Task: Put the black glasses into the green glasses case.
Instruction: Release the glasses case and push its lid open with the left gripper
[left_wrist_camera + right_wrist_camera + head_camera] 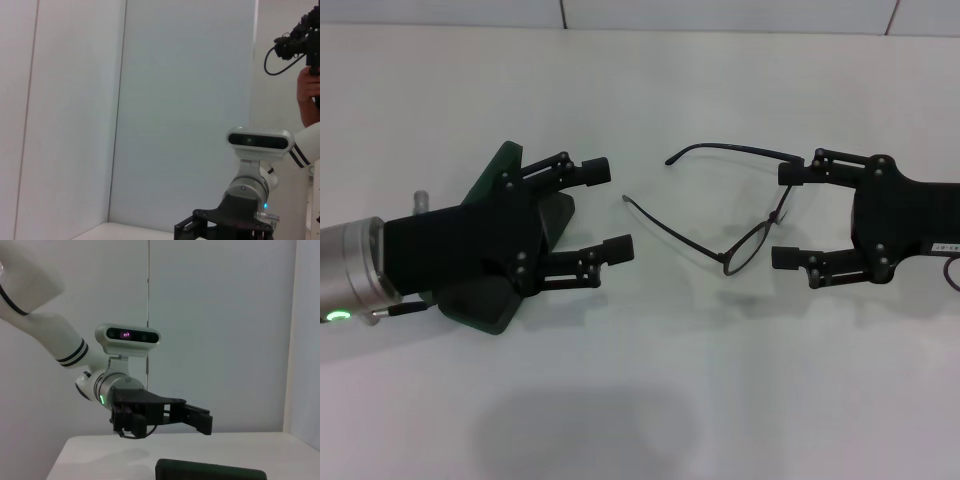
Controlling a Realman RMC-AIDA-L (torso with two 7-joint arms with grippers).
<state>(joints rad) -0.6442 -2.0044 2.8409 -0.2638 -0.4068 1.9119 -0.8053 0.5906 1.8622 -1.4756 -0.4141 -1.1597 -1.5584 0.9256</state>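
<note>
The black glasses lie unfolded at the table's middle, temple arms stretching toward the left. My right gripper is open at their right end, with one lens just left of its fingertips and its far finger at the frame's hinge. The green glasses case lies open at the left, mostly hidden under my left gripper, which is open and empty above it. The right wrist view shows the left gripper over the case.
The white table stretches around both arms, and a wall seam runs along the back. The left wrist view shows my right arm's wrist and a person's hand with a camera at the far side.
</note>
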